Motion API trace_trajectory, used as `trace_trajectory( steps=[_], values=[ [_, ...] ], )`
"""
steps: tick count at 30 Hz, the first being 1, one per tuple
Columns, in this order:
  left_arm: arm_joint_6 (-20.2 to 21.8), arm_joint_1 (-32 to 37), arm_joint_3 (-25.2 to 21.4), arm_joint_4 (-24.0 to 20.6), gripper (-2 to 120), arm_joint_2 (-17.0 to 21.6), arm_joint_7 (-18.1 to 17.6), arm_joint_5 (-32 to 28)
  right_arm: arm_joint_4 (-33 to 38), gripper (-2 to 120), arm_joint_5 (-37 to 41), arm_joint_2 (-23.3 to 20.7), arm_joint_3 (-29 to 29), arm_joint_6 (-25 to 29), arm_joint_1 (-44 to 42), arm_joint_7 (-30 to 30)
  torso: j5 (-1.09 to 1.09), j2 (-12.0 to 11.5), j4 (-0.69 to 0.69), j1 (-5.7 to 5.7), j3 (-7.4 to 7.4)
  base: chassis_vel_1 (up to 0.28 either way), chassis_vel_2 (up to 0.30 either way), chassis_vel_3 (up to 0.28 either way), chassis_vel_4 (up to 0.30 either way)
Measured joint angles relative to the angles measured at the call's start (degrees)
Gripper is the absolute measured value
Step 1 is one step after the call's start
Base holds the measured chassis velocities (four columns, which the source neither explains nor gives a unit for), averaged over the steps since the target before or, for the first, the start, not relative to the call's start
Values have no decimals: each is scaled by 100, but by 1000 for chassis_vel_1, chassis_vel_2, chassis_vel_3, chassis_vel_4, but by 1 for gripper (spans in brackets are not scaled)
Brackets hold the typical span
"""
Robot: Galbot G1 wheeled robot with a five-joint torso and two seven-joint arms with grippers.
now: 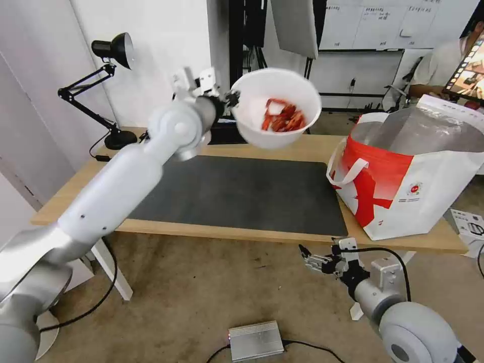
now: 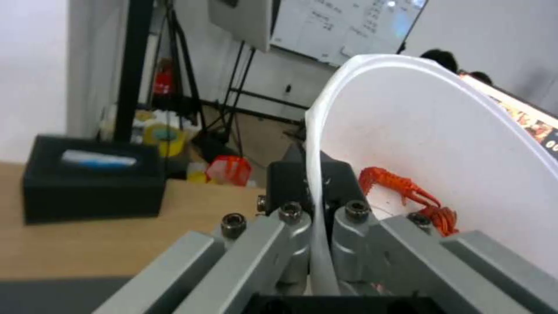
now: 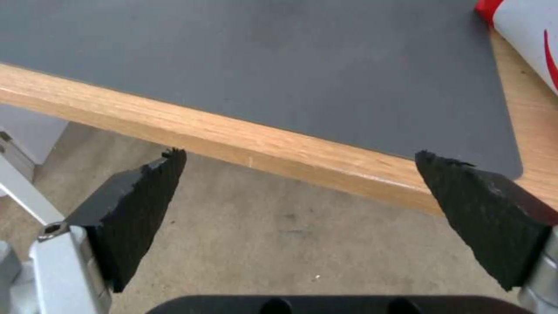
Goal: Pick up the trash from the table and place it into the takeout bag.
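Carrying is the step you're in right now: your left gripper [image 2: 317,218] has the white bowl [image 1: 276,107] up in the air, lifted clear of the worktop [image 1: 297,148] above its far edge, roughly midway along. Look at the left wrist view and you see the jaws pinched tight on the bowl's thin rim, one pad inside and one outside. The bowl is tipped towards the camera, and the red scraps [image 1: 282,118] sit low in it on the side away from the grip.

Your takeout bag [image 1: 408,176] stands open at the worktop's right end, foil lining showing, mouth gaping upward. The bowl is well apart from it, so the drop is not yet done.

Your right gripper [image 1: 315,261] hangs idle below the worktop's near edge, towards the right corner, jaws spread wide and holding nothing.

What the next move calls for, as I judge it: travel the bowl rightward until it is over the bag's mouth, keep it from tilting further so the scraps stay in, then lower it past the rim before you let go.
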Motion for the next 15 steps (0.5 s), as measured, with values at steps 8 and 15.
trace_trajectory(
  steps=[8, 15],
  values=[
    [2, -313, 197, 289, 0, -477, -27, -32, 0, 100, 0, 0, 0, 0, 0, 0, -1, 0, 1, 0, 0, 0, 0, 0, 0],
    [-5, -448, 320, 551, 0, -973, -28, 75, 0, 100, 0, 0, 0, 0, 0, 0, 0, 0, 0, 0, 0, 0, 0, 0, 0]
  ],
)
